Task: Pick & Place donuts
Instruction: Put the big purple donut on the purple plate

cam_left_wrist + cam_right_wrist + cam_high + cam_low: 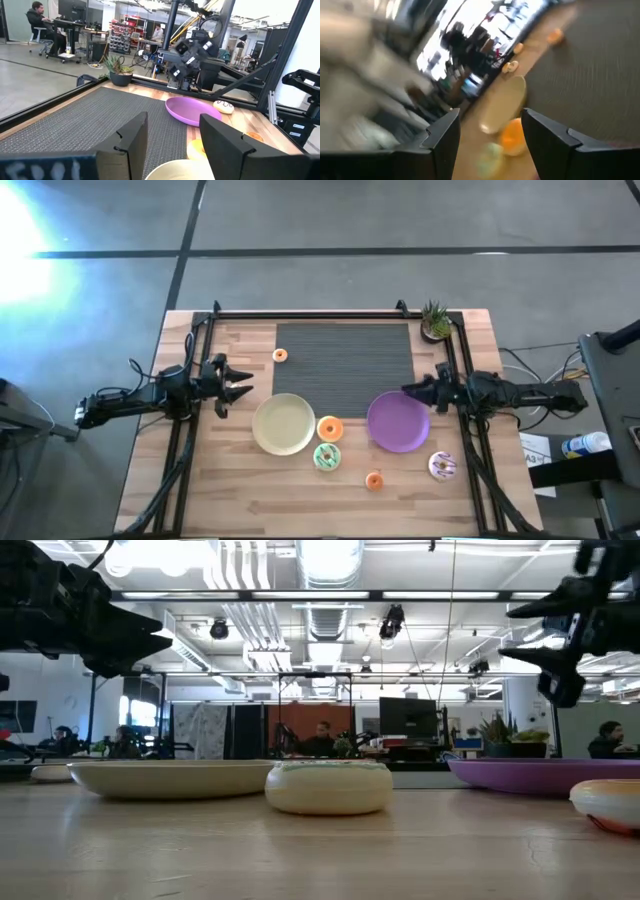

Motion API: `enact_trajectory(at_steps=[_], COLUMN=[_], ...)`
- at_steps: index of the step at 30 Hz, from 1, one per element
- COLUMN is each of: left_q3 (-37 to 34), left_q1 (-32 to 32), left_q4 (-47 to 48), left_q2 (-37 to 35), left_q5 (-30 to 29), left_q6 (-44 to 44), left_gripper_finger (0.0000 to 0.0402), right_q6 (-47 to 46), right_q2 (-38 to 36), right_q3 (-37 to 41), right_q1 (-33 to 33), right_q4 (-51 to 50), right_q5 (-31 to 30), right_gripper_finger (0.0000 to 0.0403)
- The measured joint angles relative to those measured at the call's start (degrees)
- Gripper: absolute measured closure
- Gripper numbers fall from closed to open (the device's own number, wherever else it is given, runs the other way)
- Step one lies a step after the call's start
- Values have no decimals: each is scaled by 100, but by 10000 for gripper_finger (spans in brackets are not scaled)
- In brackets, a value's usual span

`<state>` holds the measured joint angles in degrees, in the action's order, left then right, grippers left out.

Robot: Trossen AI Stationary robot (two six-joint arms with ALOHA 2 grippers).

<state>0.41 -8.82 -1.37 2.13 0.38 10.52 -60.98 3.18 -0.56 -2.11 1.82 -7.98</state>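
Five donuts lie flat on the table: a tiny orange one [280, 356] by the mat's left edge, an orange one [330, 428] between the plates, a green-iced one [327, 457] just nearer, a tiny orange one [374, 480], and a white-iced one [443, 466] near the right rail. My left gripper [235, 385] is open, raised, left of the cream-yellow plate [284, 423]. My right gripper [407, 392] is open, raised over the far edge of the purple plate [398, 421]. Its wrist view shows the orange donut [512, 135] between its fingers, farther off.
A dark ribbed mat [345, 355] covers the table's far middle. A small potted plant [435, 322] stands at the far right corner. Black rails [190, 430] run along the left, right and far sides. Bare wood lies along the near edge. People sit in the room behind.
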Motion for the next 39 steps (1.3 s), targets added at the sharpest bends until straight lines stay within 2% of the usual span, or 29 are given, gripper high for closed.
enact_trajectory(at_steps=[2, 4, 9, 12, 15, 19, 26, 28, 30, 35, 39], left_q3=[2, 1, 0, 1, 0, 0, 0, 1, 1, 2, 2], left_q1=[2, 2, 0, 0, 1, 2, 1, 1, 0, 1, 0], left_q4=[0, 0, 2, 2, 2, 2, 4, 4, 4, 6, 7], left_q2=[0, 0, 0, 0, 0, 0, 0, 0, 0, 0, 2], left_q5=[0, 0, 0, 0, 0, 0, 0, 0, 0, 0, 0], left_q6=[-2, 0, 0, -2, -1, -1, -2, -1, -2, -2, 0], left_gripper_finger=[248, 248, 248, 248, 248, 248, 248, 248, 248, 248, 248], right_q6=[-997, -1320, -1102, -1330, -1171, -1054, -1553, -1663, -1694, -1031, 5], right_q2=[73, 177, 370, 474, 633, 924, 1768, 2137, 2495, 3388, 4146], right_q3=[0, -2, -1, 2, -4, -4, -158, -450, -884, -2302, -3257], right_q1=[2, 2, 2, 0, 2, 2, -65, -98, -92, -90, -105], right_q4=[46, 55, 87, 596, 1250, 1549, 1329, 854, -73, -3340, -5129], right_q5=[-263, -391, -530, -774, -1167, -1738, -1775, -1767, -1640, -500, 387], right_gripper_finger=[202, 202, 202, 202, 202, 202, 202, 202, 202, 202, 202])
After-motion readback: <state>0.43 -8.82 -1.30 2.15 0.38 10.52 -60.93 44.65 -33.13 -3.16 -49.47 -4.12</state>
